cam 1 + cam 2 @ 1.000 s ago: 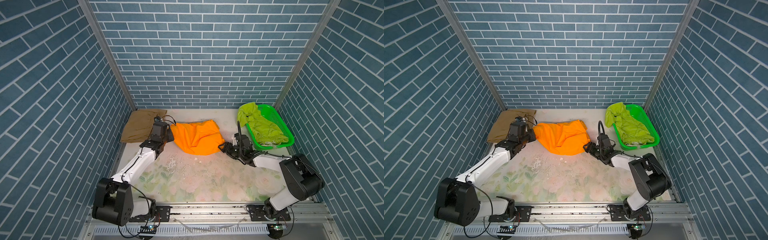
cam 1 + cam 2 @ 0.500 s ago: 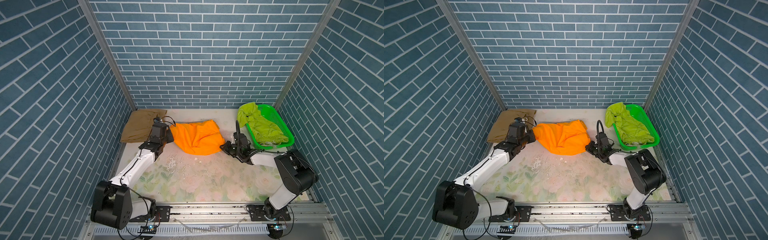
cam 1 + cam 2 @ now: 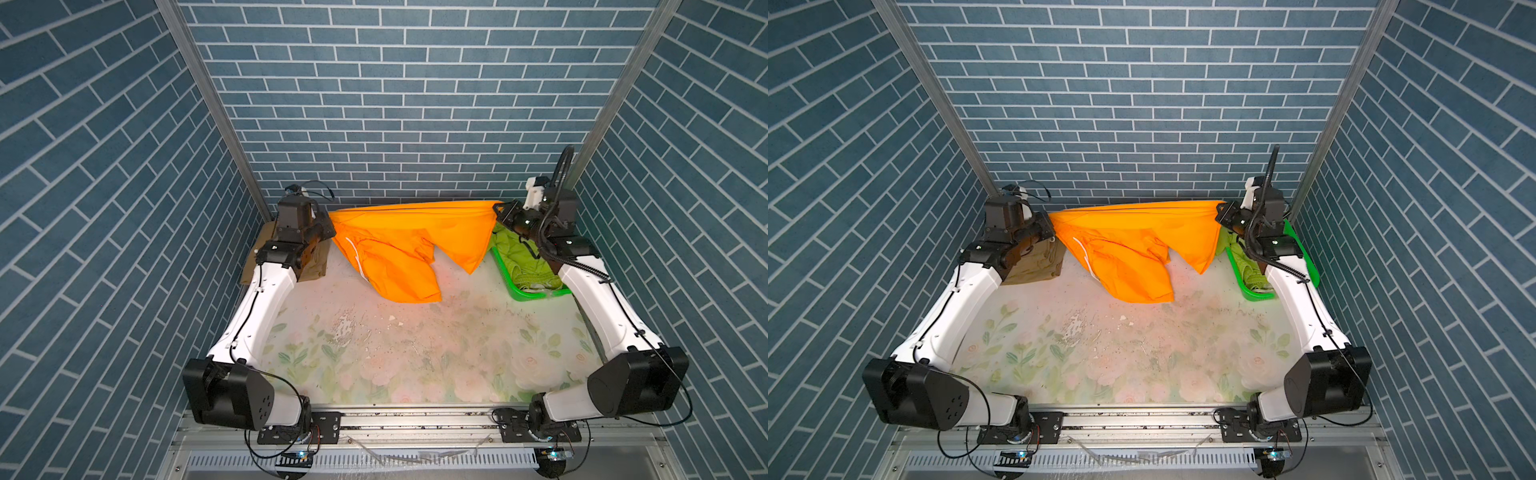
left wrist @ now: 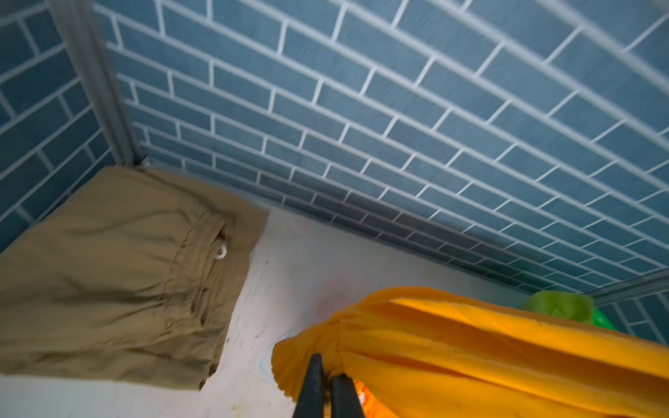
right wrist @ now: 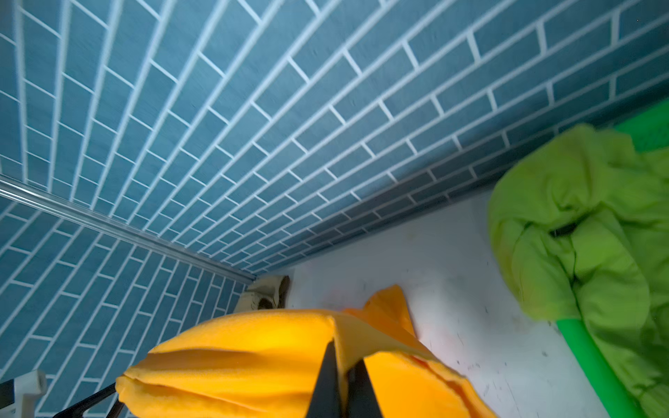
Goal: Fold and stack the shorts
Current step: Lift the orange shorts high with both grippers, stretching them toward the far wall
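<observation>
In both top views the orange shorts (image 3: 399, 245), bunched on the desk (image 3: 374, 340) a second ago, now hang stretched beside the basket (image 3: 536, 296) between my left tool (image 3: 331, 231) and right tool (image 3: 497, 210). Left wrist view: left tool clenched on orange cloth; tan shorts (image 4: 119, 271) lie well apart from the basket. Right wrist view: right tool clenched likewise; lime shorts (image 5: 579, 235) fill the basket. I judge the garment ready to lay flat for folding.

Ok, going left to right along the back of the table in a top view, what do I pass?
Tan shorts → left gripper → orange shorts, held up between both grippers → right gripper → lime green shorts in the green basket.
</observation>
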